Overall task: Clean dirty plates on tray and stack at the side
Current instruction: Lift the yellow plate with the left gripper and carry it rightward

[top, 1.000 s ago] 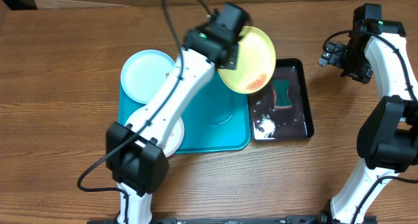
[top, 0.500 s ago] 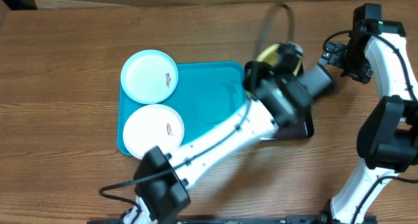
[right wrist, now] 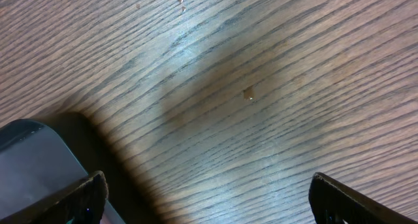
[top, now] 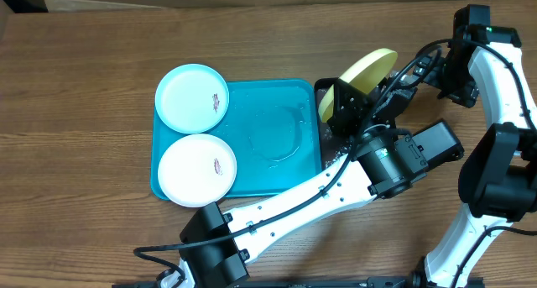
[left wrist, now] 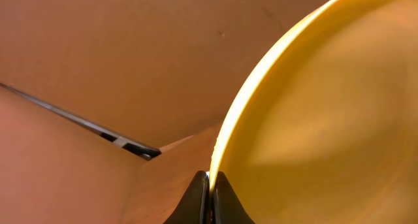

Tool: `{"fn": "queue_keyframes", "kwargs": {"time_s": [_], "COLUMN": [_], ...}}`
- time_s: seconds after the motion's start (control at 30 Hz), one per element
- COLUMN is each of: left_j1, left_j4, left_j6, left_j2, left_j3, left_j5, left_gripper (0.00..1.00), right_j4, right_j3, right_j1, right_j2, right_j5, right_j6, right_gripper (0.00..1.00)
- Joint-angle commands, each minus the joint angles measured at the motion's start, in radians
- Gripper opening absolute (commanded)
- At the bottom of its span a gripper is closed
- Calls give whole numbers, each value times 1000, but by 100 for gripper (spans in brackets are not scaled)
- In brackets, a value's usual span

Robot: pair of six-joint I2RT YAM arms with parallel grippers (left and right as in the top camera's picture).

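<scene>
My left gripper point(left wrist: 210, 185) is shut on the rim of the yellow-green plate point(left wrist: 320, 126). It holds that plate point(top: 359, 75) tilted on edge above the small black tray point(top: 324, 90). The light-blue-rimmed plate point(top: 192, 99) and the white plate point(top: 196, 170) lie flat at the left end of the turquoise tray point(top: 277, 137), each with a small brown-red smear. My right gripper point(right wrist: 206, 198) is open and empty above bare wood at the far right point(top: 438, 70).
The left arm point(top: 336, 187) stretches across the table's front and hides most of the black tray. The right half of the turquoise tray is wet. The wooden table point(top: 84, 137) extends to the left.
My left arm has swung the yellow-green plate from the turquoise tray's back right corner to over the black tray and tipped it on edge. The right arm has not moved.
</scene>
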Motion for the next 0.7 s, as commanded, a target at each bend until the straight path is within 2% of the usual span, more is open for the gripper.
{"fn": "queue_keyframes", "kwargs": {"time_s": [0.0, 0.2, 0.43, 0.67], "left_j1": [4, 4, 12, 18], "left_j4": [2, 2, 2, 1], "left_j6": [1, 0, -5, -3], "left_j2": [10, 10, 10, 10], "left_j3": [31, 31, 31, 31], "left_j5": [-55, -51, 30, 6], "left_gripper": [4, 4, 4, 4], "right_j4": [3, 3, 3, 3], "right_j3": [8, 8, 8, 8], "right_j1": [-5, -5, -5, -5], "right_j2": [-25, -25, -25, -25], "right_j5": [-8, -8, -8, -8], "right_j6": [4, 4, 4, 4], "right_gripper": [100, 100, 100, 100]}}
